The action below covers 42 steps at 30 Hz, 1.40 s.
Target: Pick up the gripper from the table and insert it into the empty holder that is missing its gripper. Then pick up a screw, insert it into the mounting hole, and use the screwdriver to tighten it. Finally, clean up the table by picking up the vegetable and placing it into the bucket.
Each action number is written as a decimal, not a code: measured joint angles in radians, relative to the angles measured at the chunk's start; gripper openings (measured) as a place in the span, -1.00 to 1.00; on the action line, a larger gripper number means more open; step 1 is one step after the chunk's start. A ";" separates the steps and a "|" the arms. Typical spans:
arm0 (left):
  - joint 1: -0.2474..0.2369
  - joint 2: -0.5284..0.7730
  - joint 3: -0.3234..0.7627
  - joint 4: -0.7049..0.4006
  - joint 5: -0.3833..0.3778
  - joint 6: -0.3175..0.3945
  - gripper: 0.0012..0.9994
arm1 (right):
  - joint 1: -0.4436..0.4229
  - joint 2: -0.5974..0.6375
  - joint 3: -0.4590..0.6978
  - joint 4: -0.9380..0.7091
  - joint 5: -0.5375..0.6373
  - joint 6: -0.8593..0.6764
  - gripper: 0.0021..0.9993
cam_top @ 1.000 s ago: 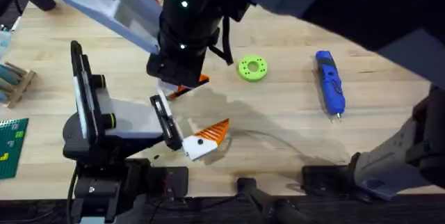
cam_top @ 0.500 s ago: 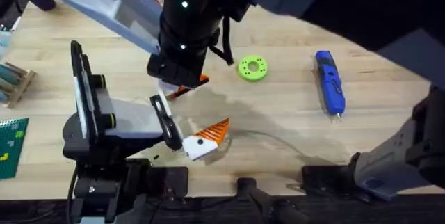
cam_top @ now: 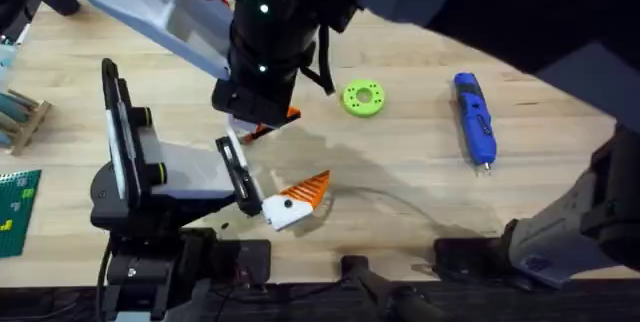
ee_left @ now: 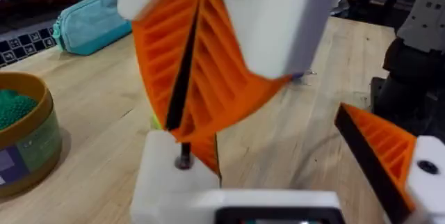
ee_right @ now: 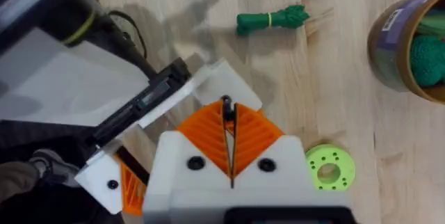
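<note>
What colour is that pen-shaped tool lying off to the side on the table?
The electric screwdriver is bright blue with a small metal tip, best seen in the overhead view.

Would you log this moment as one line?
right gripper: shut on small dark screw | left gripper: open | green vegetable: on wooden table

This is a robotics lab or maker workshop. The pale wooden surface [cam_top: 400,177] carries bench gear: a blue electric screwdriver [cam_top: 475,120] and a lime-green printed disc [cam_top: 363,98] to the left of the screwdriver; farther left is the robot's own black and grey left arm. A green toy-brick baseplate [cam_top: 18,207] lies at the surface's edge beyond the arm. Behind the surface sit a teal pouch [ee_left: 90,22] and cluttered dark equipment.
</note>
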 joint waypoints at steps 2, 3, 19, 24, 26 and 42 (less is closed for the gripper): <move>0.000 0.000 0.000 0.000 0.000 0.000 0.97 | 0.000 0.000 0.000 0.000 0.000 0.000 -0.99; 0.000 0.000 0.000 0.000 0.000 0.000 0.97 | 0.000 0.000 0.000 0.001 0.000 0.000 -0.99; 0.000 0.000 0.000 0.000 0.000 0.000 0.98 | 0.000 0.000 0.000 0.007 -0.004 0.000 -0.99; 0.000 0.000 0.000 0.000 0.000 0.001 0.97 | 0.000 0.000 0.000 -0.007 -0.004 0.000 -0.99; 0.000 0.000 0.000 0.000 0.000 0.000 0.97 | 0.000 0.000 0.000 -0.008 -0.004 0.000 -0.99; 0.000 0.000 0.000 0.000 0.000 0.000 0.98 | 0.000 0.004 0.000 -0.003 -0.004 0.000 -0.99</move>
